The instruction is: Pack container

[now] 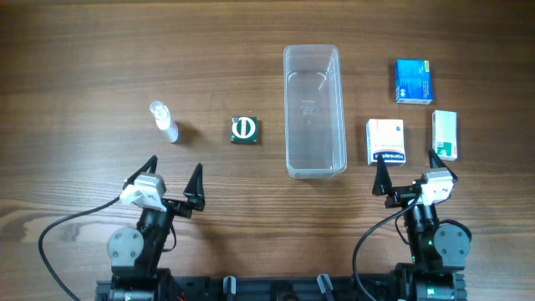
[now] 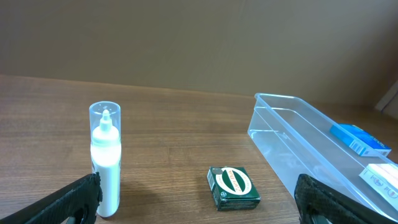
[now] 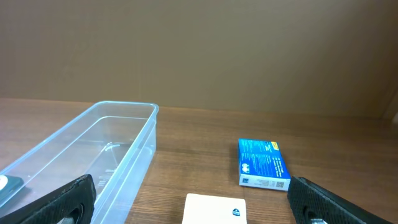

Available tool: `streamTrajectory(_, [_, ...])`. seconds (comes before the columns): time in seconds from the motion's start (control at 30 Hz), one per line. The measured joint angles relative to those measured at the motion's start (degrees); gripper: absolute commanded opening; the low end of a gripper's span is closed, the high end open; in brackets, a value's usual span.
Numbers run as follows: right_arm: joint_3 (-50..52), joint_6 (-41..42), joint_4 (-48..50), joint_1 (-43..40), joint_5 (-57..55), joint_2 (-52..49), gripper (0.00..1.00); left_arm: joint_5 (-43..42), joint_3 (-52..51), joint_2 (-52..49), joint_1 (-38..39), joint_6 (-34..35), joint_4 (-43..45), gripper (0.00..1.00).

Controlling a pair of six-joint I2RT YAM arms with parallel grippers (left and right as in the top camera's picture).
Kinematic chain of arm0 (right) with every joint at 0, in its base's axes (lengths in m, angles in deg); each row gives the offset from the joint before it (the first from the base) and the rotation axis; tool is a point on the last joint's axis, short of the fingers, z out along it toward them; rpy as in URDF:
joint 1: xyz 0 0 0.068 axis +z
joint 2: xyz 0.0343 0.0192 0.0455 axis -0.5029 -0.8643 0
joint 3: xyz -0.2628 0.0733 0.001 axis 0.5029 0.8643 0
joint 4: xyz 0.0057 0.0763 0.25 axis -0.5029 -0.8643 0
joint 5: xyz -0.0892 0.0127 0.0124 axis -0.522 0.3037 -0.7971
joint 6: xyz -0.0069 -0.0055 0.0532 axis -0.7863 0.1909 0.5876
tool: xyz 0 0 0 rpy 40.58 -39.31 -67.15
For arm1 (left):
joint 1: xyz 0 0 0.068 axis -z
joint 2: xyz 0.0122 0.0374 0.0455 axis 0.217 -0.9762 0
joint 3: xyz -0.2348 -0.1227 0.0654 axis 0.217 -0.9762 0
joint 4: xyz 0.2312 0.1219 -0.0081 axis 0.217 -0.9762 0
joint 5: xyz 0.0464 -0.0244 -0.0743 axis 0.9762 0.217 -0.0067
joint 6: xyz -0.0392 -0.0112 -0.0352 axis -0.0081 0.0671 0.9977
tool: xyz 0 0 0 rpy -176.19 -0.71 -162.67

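The clear container [image 1: 314,109] stands empty in the middle of the table; it also shows in the left wrist view [image 2: 311,146] and the right wrist view [image 3: 99,149]. A green box [image 1: 245,130] lies left of it, also in the left wrist view [image 2: 233,186]. A small white bottle [image 1: 164,122] stands further left, upright in the left wrist view [image 2: 105,158]. Right of the container lie a white-and-blue box [image 1: 385,141], a blue box [image 1: 413,81] and a white-and-green box [image 1: 445,134]. My left gripper [image 1: 173,185] and right gripper [image 1: 410,174] are open and empty near the front edge.
The blue box [image 3: 263,163] and the white box's top [image 3: 214,208] lie ahead of the right gripper in the right wrist view. Arm bases and cables sit at the table's front edge.
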Motion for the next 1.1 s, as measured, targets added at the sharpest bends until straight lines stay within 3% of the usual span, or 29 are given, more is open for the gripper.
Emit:
streamTrajectory(0.27, [0.0,0.63,0.72,0.0,0.87,0.0,1.0,-0.02,0.0,0.0,0.0,0.0,0.0,1.0])
streamTrajectory(0.37, [0.0,7.04,0.79,0.02,5.33,0.0,1.0,-0.02,0.0,0.0,0.0,0.0,-0.02,1.0])
streamTrajectory(0.53, [0.0,30.97,0.96,0.0,8.9,0.0,1.0,-0.02,0.0,0.0,0.0,0.0,0.0,1.0])
streamTrajectory(0.57, [0.0,40.33,1.51,0.0,7.96,0.0,1.0,-0.02,0.0,0.0,0.0,0.0,0.0,1.0])
streamTrajectory(0.7, [0.0,53.72,8.35,0.0,6.64,-0.11,1.0,-0.02,0.0,-0.02,0.0,0.0,-0.02,1.0])
streamTrajectory(0.83, [-0.57,50.99,17.38,0.0,10.82,-0.13,1.0,-0.02,-0.02,0.0,0.0,0.0,0.0,1.0])
streamTrajectory(0.97, [-6.38,41.24,11.89,0.0,13.77,-1.75,0.99,-0.02,-0.02,-0.02,0.0,0.0,-0.02,1.0])
streamTrajectory(1.1, [-19.71,28.57,1.7,0.0,13.68,-10.82,1.0,-0.02,-0.02,-0.02,0.0,0.0,0.0,1.0])
